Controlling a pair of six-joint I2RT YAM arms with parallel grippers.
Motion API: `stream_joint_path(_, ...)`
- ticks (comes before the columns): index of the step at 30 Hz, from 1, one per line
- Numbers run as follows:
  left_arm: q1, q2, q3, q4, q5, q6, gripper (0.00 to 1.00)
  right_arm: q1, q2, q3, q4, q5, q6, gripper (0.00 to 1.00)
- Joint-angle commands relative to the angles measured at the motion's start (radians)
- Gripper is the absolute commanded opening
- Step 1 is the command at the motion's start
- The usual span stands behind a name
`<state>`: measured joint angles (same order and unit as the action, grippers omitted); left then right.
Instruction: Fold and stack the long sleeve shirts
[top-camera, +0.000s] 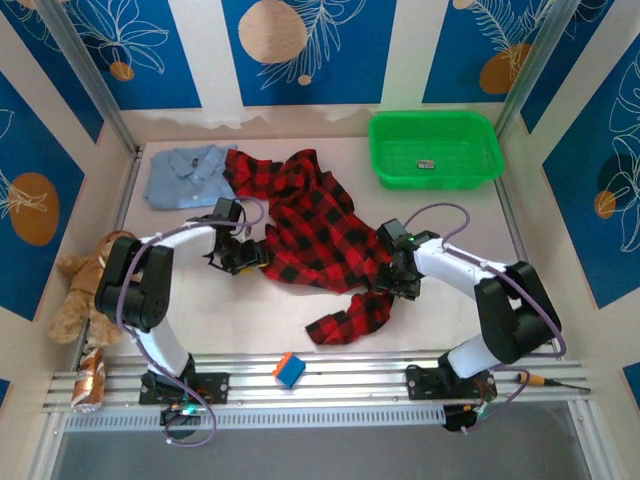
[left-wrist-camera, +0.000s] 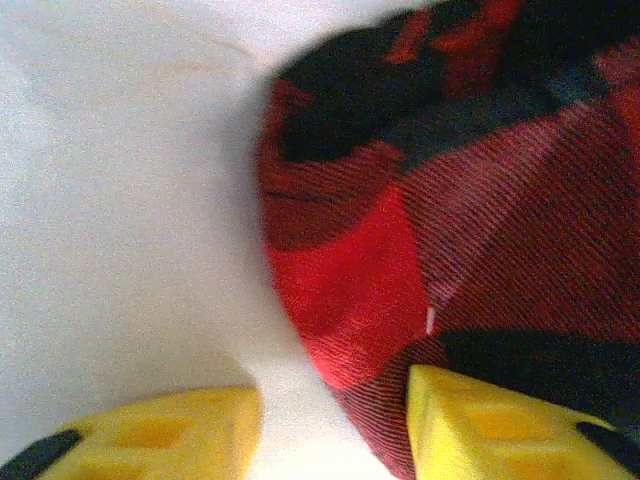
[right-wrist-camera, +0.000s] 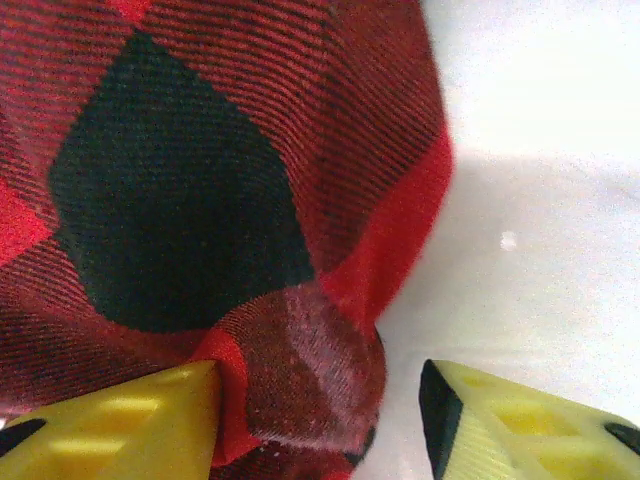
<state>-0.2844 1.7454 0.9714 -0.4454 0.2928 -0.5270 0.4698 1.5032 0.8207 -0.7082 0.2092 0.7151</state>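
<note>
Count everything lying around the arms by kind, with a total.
Shirts: 2 (red checked shirt, light blue shirt)
Green basket: 1
Small dark item in it: 1
Stuffed toy: 1
Block: 1
Can: 1
Total: 7

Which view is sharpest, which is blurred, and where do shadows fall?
Top external view: evenly lit, sharp across the table and the red checked shirt. Left wrist view: blurred, the shirt's edge smeared, a soft shadow on the table beside it. Right wrist view: weave crisp, a grey shadow right of the cloth.

Bright, even light; soft, blurry left wrist close-up.
</note>
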Motion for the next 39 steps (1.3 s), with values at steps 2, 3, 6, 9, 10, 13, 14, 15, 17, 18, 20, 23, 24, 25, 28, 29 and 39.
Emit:
stream_joint_path(2, -0.04, 0.094, 0.015, 0.218, -0.013, -0.008, 0.06, 0.031, 0.027, 0.021, 0.057, -0.023, 0.031, 0.41)
stream_joint_path(3, -0.03, 0.073, 0.019, 0.197, -0.03, -0.002, 0.0, 0.041, 0.018, 0.027, 0.064, -0.016, 0.034, 0.35)
stream_joint_path(6, 0.027, -0.085, -0.027, 0.179, -0.04, -0.018, 0.0, 0.065, -0.014, 0.04, 0.091, -0.016, 0.043, 0.31)
stream_joint_path(9, 0.093, -0.34, -0.087, 0.082, -0.093, -0.023, 0.0, 0.077, -0.038, 0.049, 0.13, -0.07, 0.028, 0.4)
stream_joint_path(10, 0.108, -0.421, -0.103, 0.041, -0.12, -0.018, 0.0, 0.079, -0.037, 0.056, 0.132, -0.09, 0.018, 0.45)
stream_joint_path(13, 0.137, -0.66, -0.131, -0.117, -0.189, 0.002, 0.0, 0.072, -0.045, 0.102, 0.122, -0.098, -0.011, 0.58)
stream_joint_path(14, 0.146, -0.725, -0.142, -0.165, -0.204, 0.002, 0.0, 0.061, -0.05, 0.123, 0.121, -0.101, -0.026, 0.6)
stream_joint_path(15, 0.15, -0.778, -0.152, -0.207, -0.219, 0.004, 0.0, 0.046, -0.051, 0.151, 0.118, -0.106, -0.038, 0.61)
stream_joint_path(17, 0.158, -0.854, -0.169, -0.262, -0.239, -0.002, 0.0, 0.015, -0.041, 0.206, 0.109, -0.11, -0.069, 0.62)
stream_joint_path(18, 0.159, -0.885, -0.18, -0.278, -0.243, -0.011, 0.0, -0.001, -0.024, 0.243, 0.098, -0.099, -0.081, 0.63)
stream_joint_path(20, 0.158, -0.919, -0.209, -0.283, -0.241, -0.039, 0.0, -0.024, 0.025, 0.318, 0.084, -0.092, -0.112, 0.62)
stream_joint_path(23, 0.159, -0.932, -0.264, -0.285, -0.267, -0.063, 0.0, -0.025, 0.141, 0.433, 0.107, -0.123, -0.172, 0.62)
stream_joint_path(24, 0.159, -0.935, -0.285, -0.28, -0.271, -0.071, 0.0, -0.019, 0.193, 0.475, 0.116, -0.147, -0.194, 0.61)
stream_joint_path(25, 0.16, -0.937, -0.301, -0.272, -0.271, -0.077, 0.0, -0.011, 0.235, 0.512, 0.119, -0.162, -0.213, 0.61)
stream_joint_path(28, 0.159, -0.926, -0.336, -0.25, -0.271, -0.084, 0.0, 0.041, 0.345, 0.605, 0.151, -0.221, -0.29, 0.59)
stream_joint_path(29, 0.159, -0.922, -0.339, -0.251, -0.273, -0.082, 0.0, 0.063, 0.373, 0.633, 0.161, -0.232, -0.32, 0.59)
stream_joint_path(39, 0.16, -0.903, -0.359, -0.24, -0.27, -0.047, 0.0, 0.115, 0.571, 0.76, 0.268, -0.325, -0.419, 0.6)
